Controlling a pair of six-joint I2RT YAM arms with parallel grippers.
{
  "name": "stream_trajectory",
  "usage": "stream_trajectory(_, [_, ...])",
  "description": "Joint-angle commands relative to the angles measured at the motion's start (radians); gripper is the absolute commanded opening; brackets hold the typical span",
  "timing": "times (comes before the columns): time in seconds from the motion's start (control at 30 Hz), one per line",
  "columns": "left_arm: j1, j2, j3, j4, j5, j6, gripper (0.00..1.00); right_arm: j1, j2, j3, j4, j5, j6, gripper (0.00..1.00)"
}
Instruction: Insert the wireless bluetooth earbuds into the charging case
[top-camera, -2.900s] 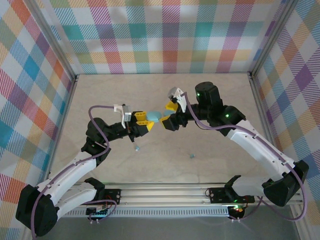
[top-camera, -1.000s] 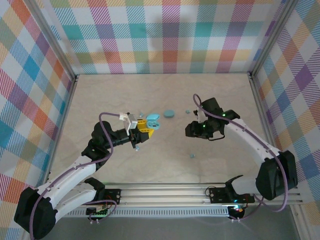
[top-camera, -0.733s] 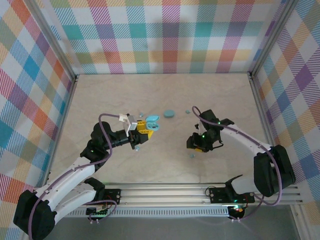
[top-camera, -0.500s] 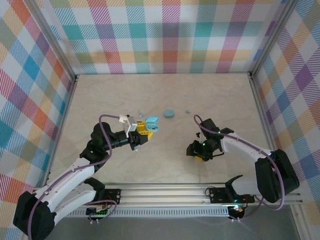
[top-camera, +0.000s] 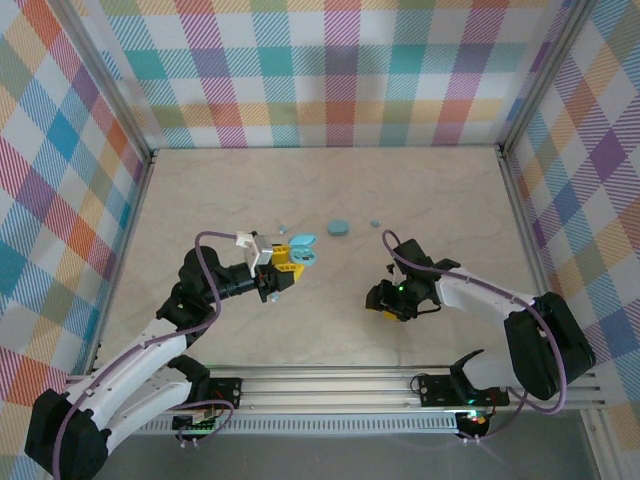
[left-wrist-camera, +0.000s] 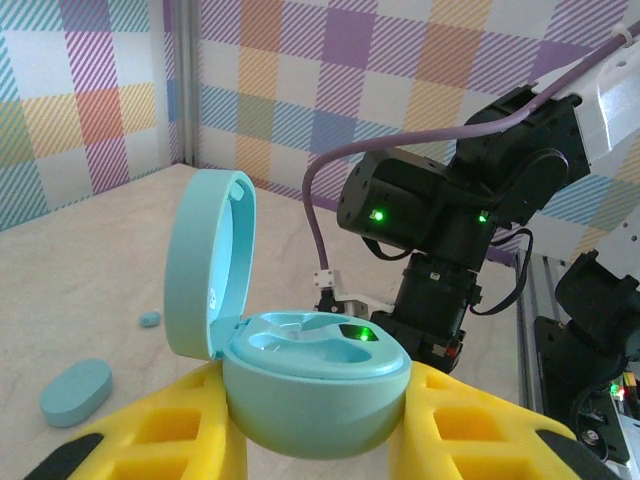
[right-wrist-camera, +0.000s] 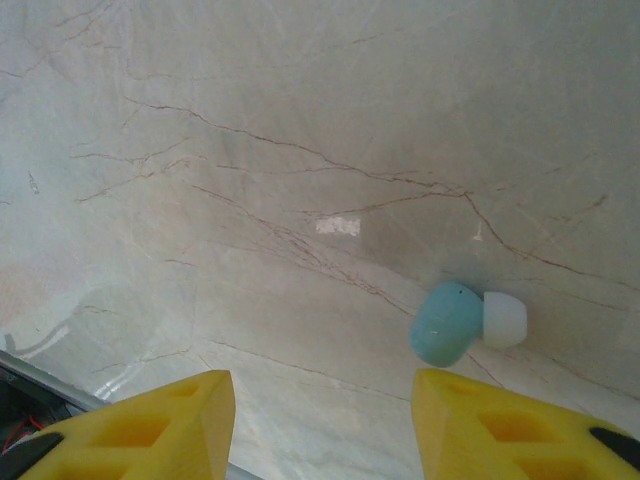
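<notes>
Fingers (right-wrist-camera: 150, 415) of my right hand (right-wrist-camera: 320, 390) stand apart, low over the bare bench (top-camera: 440, 200). One earbud (right-wrist-camera: 455, 325) lies just ahead of the right finger, touching neither. The bench's near edge shows at the lower left of my wrist view; the rest around the hand is open marble. About three seconds ago this hand was up at mid-bench, meeting my left hand at the case; it has since swung down to the near right. My left hand (top-camera: 287, 260) stays clamped on the charging case (left-wrist-camera: 315, 385), left of centre, its lid (left-wrist-camera: 205, 265) now hinged upright. No earbud sits in its tray. Beyond it lie a second earbud (top-camera: 283, 226), a closed second case (top-camera: 339, 228) and a third earbud (top-camera: 375, 222).
</notes>
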Motion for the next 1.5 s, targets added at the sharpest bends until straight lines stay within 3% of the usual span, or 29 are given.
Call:
stream_trajectory(0.0, [-0.008,-0.014,-0.012,0.002,-0.001,0.021,0.13,0.006,-0.043,0.013,-0.006,0.010,0.012,0.51])
stream_trajectory(0.2, [-0.008,-0.002,-0.007,0.002,0.006,0.024,0.13,0.007,-0.129,0.033,-0.109,0.086,0.000,0.50])
stream_trajectory(0.4, [-0.008,0.012,-0.003,0.007,0.012,0.027,0.13,0.057,-0.099,0.020,-0.159,0.189,-0.024,0.48])
stream_trajectory(0.67, [-0.008,0.003,-0.005,-0.005,0.009,0.030,0.13,0.145,-0.013,0.020,-0.074,0.164,0.022,0.48])
stream_trajectory(1.03, [-0.008,-0.037,-0.012,-0.039,-0.007,0.038,0.13,0.151,0.046,0.056,-0.052,0.226,-0.001,0.48])
stream_trajectory(1.47, [-0.008,-0.040,-0.010,-0.045,-0.011,0.042,0.13,0.146,0.114,0.097,0.065,0.146,0.062,0.48])
